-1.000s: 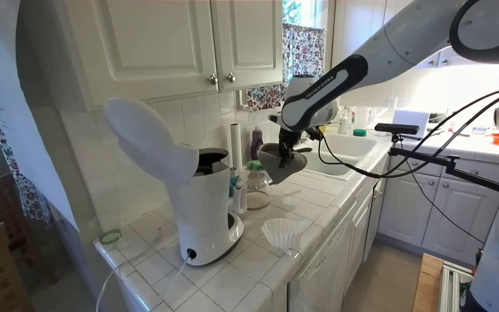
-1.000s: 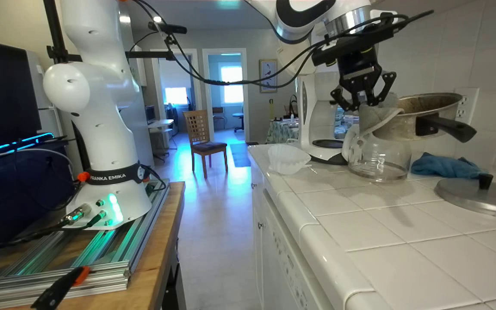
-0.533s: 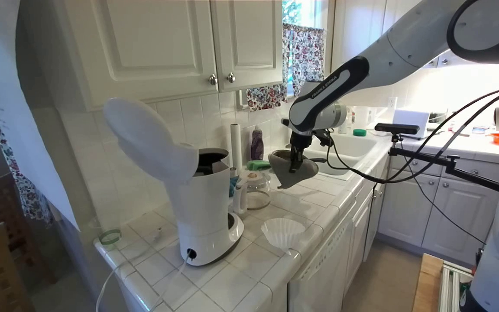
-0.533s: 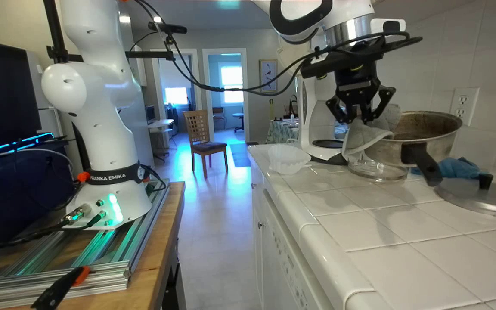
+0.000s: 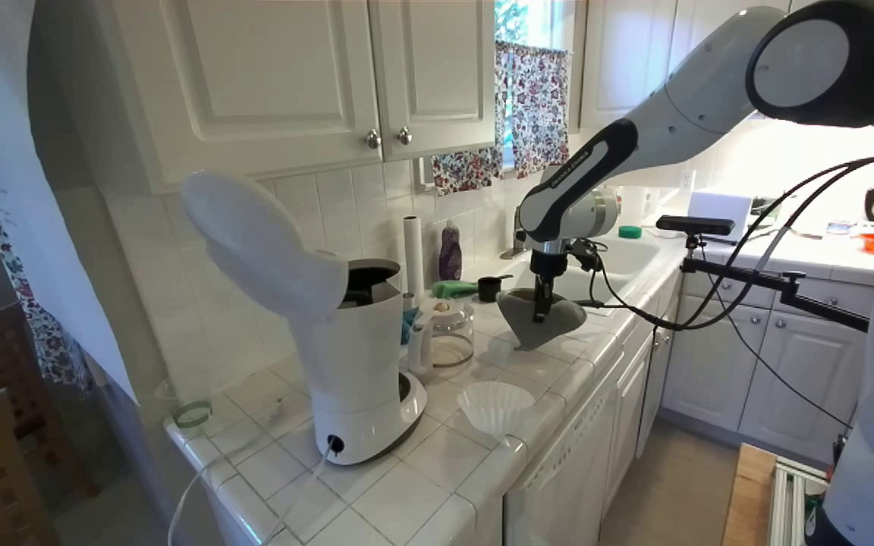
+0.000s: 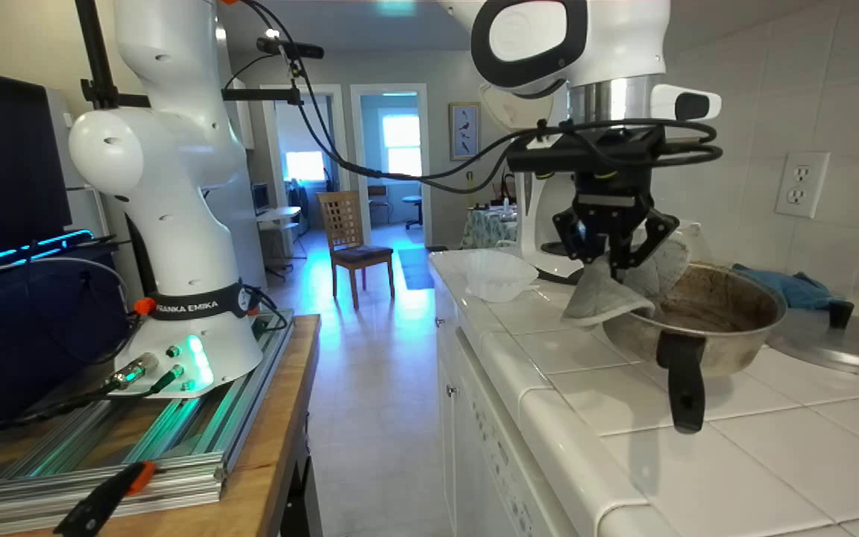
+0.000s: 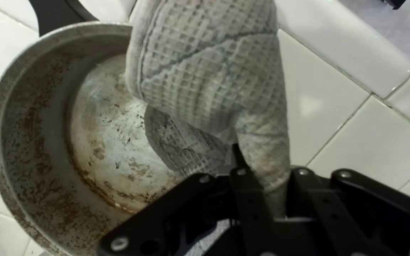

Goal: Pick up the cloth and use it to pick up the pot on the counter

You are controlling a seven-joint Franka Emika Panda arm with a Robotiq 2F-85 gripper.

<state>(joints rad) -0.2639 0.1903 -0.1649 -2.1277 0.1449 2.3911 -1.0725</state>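
Your claw (image 6: pixel 614 265) is clamped on the cloth (image 7: pixel 205 71), which drapes over the 3 o'clock side of the pot (image 7: pixel 98 142) in the wrist view. Pot wall probably caught inside the fold; the actual pinch is hidden.

Change over the last second: you brought the pot lower, and its handle (image 6: pixel 687 395) swung from about 4 o'clock to 6 in an exterior view. Base looks just above the counter (image 6: pixel 735 477); contact can't be confirmed.

Farther out there: lid (image 6: pixel 851 347) at 3 o'clock from the pot, blue rag (image 6: pixel 791 287) at 2. In an exterior view, a black cup (image 5: pixel 489 289), unseen a second ago, shows at 10 o'clock from the cloth.

Reading: cloth-held pickup looks achieved; you seem to be on the set-down. Keep it slow and level; held on one side only, the pot could tip or slip.
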